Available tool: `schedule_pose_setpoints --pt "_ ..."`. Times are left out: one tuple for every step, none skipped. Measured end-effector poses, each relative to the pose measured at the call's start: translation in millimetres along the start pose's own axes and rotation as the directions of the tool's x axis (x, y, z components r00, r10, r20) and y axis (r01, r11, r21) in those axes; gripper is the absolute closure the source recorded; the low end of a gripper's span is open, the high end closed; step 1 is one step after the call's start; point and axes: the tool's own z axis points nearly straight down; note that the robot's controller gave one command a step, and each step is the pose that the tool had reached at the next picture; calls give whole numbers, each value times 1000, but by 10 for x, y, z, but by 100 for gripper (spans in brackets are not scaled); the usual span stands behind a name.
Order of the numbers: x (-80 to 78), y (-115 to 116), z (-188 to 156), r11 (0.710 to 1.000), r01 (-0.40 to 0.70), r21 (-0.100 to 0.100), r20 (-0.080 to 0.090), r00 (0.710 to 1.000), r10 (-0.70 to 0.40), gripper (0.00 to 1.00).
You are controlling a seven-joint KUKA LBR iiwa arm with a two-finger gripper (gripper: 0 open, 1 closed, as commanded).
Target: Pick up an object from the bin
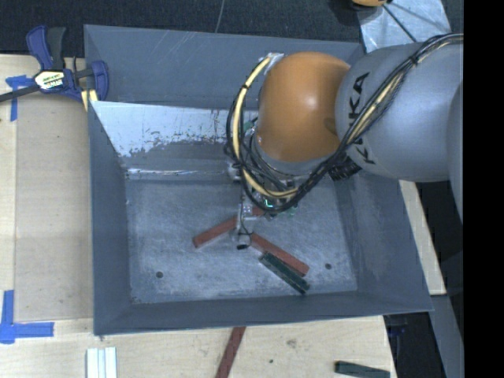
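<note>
**Where the strips meet, a light pick**

Though the grey bin (110,211) is roomy, the pincer (243,237) hangs between the left red-brown strip (213,234) and the right red-brown strip (281,256) (a dark green strip (285,274) lies beyond the latter). I cannot tell whether the pincer is apart or together. The strips are probably light, stiff and flat, so take one across its narrow width.

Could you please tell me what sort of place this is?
Probably a robotics lab's bin-picking station: a KUKA arm reaches into a grey metal bin holding a few loose flat sticks.

Grey bin (106,235) holds brown sticks (214,235) and a dark stick (285,275).
</note>
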Motion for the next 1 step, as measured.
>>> schedule_pose_setpoints --pt "-17 -1 -46 1000 -2 -2 8 1000 2 0"
